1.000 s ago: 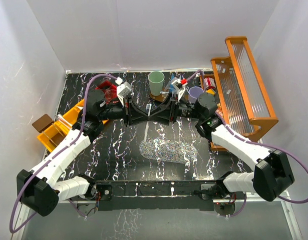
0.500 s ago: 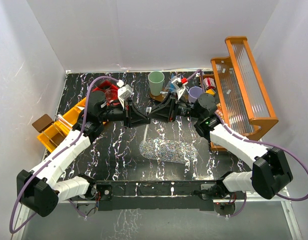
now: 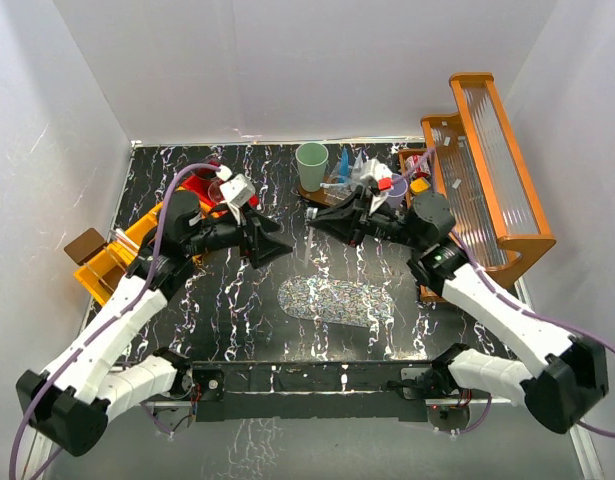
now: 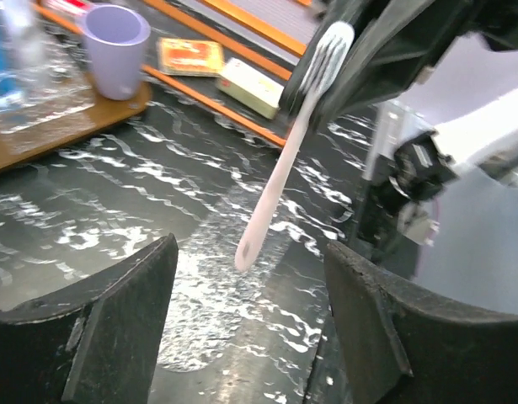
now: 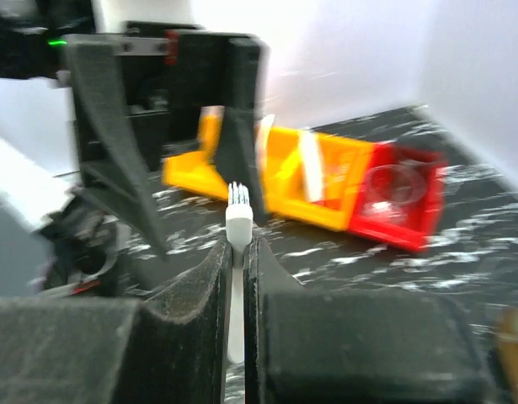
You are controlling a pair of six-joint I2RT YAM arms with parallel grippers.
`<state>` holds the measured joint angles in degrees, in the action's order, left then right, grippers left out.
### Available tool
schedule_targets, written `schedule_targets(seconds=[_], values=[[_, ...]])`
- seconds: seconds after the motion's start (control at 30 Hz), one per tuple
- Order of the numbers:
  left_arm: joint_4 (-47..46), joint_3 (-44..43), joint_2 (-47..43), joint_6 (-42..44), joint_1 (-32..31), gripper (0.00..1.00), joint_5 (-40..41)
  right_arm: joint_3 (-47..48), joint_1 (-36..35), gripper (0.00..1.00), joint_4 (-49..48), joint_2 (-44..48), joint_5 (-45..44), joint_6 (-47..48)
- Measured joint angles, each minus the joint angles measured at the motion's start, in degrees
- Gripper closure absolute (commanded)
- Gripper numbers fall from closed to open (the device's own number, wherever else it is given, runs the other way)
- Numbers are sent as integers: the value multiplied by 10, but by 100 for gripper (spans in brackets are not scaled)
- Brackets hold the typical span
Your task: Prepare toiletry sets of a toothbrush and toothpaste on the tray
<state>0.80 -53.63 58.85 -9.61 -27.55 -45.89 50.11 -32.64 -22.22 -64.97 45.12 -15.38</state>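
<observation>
A black, white-veined tabletop [image 3: 237, 300] fills the middle. Plain white walls [image 3: 287, 70] rise behind it and on both sides; an orange wooden rack [image 3: 492, 165] stands along its right edge.

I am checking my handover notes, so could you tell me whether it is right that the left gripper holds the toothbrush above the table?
Not quite: the right gripper holds the toothbrush above the table, shut on it just below the bristles, as the right wrist view shows. The left gripper is open and clear of it.
</observation>
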Motion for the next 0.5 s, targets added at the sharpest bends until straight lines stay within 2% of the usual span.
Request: schedule_targets(seconds=[0.1, 0.2, 0.37, 0.5], values=[[23, 0, -44, 23, 0, 28, 87, -1, -1, 100, 39, 46, -100, 81], [31, 0, -81, 43, 0, 26, 178, -10, -2, 100, 36, 68, -216, 135], [12, 7, -116, 65, 0, 21, 313, -61, 2, 100, -62, 35, -383, 208], [-13, 26, -132, 82, 0, 19, 396, -87, 19, 100, -163, -36, -450, 246]])
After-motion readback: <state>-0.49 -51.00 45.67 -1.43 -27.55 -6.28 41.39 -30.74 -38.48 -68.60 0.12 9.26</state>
